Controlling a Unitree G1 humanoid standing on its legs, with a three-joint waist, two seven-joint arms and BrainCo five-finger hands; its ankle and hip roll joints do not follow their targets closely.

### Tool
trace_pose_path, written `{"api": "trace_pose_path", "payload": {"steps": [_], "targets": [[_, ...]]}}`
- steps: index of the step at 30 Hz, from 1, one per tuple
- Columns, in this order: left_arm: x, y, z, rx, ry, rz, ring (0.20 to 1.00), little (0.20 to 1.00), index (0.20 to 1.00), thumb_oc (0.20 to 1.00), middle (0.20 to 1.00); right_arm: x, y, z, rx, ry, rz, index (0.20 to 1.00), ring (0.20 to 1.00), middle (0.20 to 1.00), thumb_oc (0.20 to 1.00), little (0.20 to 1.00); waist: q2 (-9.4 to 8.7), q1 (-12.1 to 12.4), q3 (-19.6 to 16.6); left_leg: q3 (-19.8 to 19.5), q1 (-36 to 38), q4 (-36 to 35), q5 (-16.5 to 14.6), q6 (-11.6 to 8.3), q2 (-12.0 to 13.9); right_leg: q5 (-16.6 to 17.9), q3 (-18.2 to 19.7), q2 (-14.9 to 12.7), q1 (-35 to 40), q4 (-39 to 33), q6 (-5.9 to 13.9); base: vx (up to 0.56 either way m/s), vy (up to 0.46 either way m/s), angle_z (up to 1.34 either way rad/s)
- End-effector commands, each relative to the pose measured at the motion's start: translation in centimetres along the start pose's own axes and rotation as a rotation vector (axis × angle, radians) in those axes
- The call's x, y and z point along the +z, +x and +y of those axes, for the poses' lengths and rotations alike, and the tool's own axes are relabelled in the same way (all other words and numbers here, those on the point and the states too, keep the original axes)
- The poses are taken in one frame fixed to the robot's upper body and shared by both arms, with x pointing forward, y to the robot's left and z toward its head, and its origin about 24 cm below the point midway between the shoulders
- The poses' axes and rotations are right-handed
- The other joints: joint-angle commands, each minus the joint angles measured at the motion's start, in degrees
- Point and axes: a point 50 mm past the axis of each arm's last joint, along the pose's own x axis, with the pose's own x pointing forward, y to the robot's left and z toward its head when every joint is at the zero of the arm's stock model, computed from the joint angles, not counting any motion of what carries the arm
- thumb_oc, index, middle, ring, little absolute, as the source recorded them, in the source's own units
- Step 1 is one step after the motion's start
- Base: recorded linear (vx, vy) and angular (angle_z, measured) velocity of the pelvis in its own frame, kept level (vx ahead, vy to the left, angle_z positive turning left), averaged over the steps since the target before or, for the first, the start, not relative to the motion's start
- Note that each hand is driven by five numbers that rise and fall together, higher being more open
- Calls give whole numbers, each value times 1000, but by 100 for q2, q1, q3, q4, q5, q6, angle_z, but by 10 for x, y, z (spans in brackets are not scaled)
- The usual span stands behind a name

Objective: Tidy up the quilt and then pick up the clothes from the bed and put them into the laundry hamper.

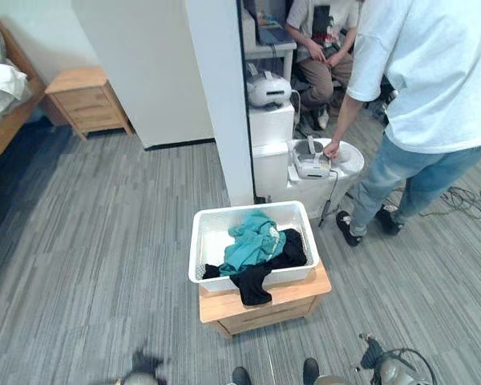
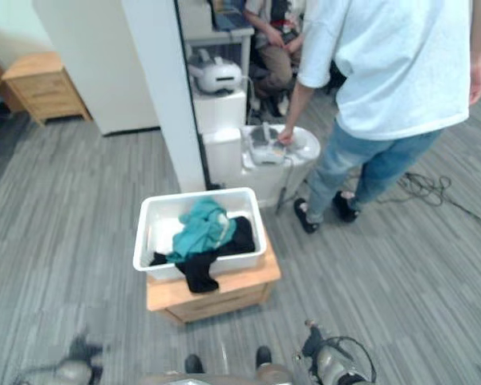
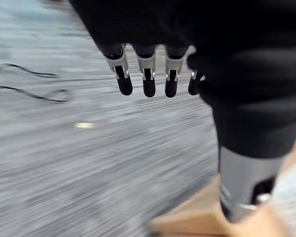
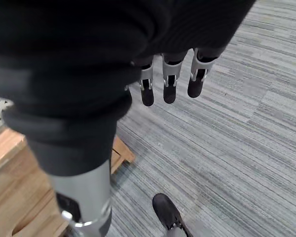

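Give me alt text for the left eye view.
A white laundry hamper holding teal clothes and black clothes sits on a low wooden stand on grey flooring. Behind it, a person in jeans reaches toward a white headset.

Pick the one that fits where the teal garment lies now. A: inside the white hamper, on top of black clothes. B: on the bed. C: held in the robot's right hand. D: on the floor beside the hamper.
A: the teal garment lies in the white hamper over black clothes, one of which hangs over the front rim.
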Motion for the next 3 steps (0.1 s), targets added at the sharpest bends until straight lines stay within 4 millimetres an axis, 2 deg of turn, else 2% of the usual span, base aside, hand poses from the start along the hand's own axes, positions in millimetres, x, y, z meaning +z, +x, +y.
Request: {"api": "trace_pose_path", "payload": {"steps": [1, 2, 3], "targets": [[11, 3, -2, -25, 79, 0, 1000, 1000, 1000, 1000, 1000, 15, 5, -9, -16, 39, -11, 1000, 1000, 1000, 1000, 1000, -201, 111, 120, 91, 450, 14, -452, -472, 529, -696, 61, -508, 163, 31, 583, 15, 38, 5], [0, 1, -8, -42, 90, 36, 1000, 1000, 1000, 1000, 1000, 18, 5, -7, -6, 49, -21, 1000, 1000, 1000, 1000, 1000, -212, 123, 100, 93, 456, 14, -461, -469, 528, -697, 65, -507, 168, 30, 585, 0, 0, 0], [0, 1, -8, -42, 90, 36, 1000, 1000, 1000, 1000, 1000, 18, 5, -7, -6, 49, -21, 1000, 1000, 1000, 1000, 1000, -211, 123, 98, 94, 456, 14, -461, -469, 528, -697, 66, -507, 168, 30, 585, 9, 17, -3]]}}
